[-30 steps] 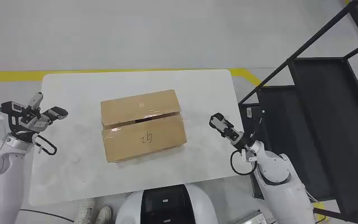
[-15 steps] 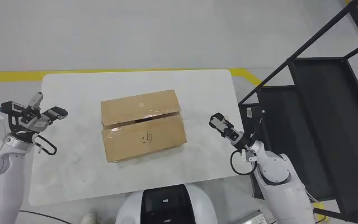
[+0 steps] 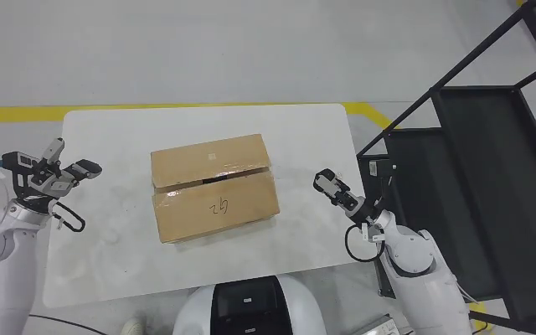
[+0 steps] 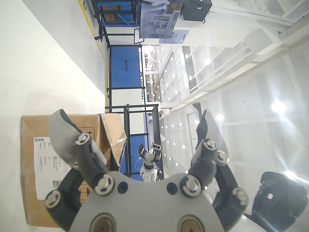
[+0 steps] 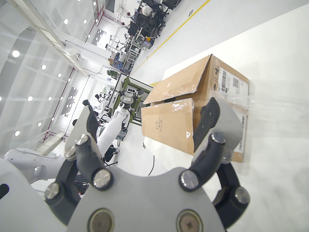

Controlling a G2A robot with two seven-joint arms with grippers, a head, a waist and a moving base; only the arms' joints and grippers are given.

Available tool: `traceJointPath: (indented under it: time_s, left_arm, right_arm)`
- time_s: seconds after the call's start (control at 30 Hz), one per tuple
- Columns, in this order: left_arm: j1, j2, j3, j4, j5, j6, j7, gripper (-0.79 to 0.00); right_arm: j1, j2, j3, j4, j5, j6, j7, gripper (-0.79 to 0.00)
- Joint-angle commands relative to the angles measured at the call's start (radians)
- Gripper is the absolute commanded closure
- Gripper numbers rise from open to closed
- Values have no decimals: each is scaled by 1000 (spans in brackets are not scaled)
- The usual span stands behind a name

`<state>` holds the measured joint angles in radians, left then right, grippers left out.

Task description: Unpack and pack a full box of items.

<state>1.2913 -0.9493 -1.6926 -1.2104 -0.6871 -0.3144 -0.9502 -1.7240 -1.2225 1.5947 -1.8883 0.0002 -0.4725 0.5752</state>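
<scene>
- Sitting near the middle of the white table [image 3: 109, 260], the cardboard box [image 3: 214, 188] is lying flat and slightly turned. Its two top flaps are folded down, and a narrow dark gap is running between them.
- We are seeing a handwritten mark on the flap nearer to us, and printed labels on the box's left and right sides.
- We are holding our left gripper [image 4: 131, 117] at the table's left edge, well apart from the box, with its jaws spread wide and gripping nothing.
- We are holding our right gripper [image 5: 149, 108] above the table's right side, near the box but not touching it, with its jaws also spread and empty.
- A black metal frame [image 3: 469, 151] is standing just beside the table on our right.
</scene>
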Motion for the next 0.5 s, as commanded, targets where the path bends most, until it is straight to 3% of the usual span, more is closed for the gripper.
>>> traceJointPath:
  time_s: [0.0, 0.47]
  left_arm:
    - [0, 0, 0, 0, 0, 0, 0, -784]
    - [0, 0, 0, 0, 0, 0, 0, -785]
  right_arm:
    - [0, 0, 0, 0, 0, 0, 0, -785]
    - [1, 0, -8, 0, 1, 4, 13, -785]
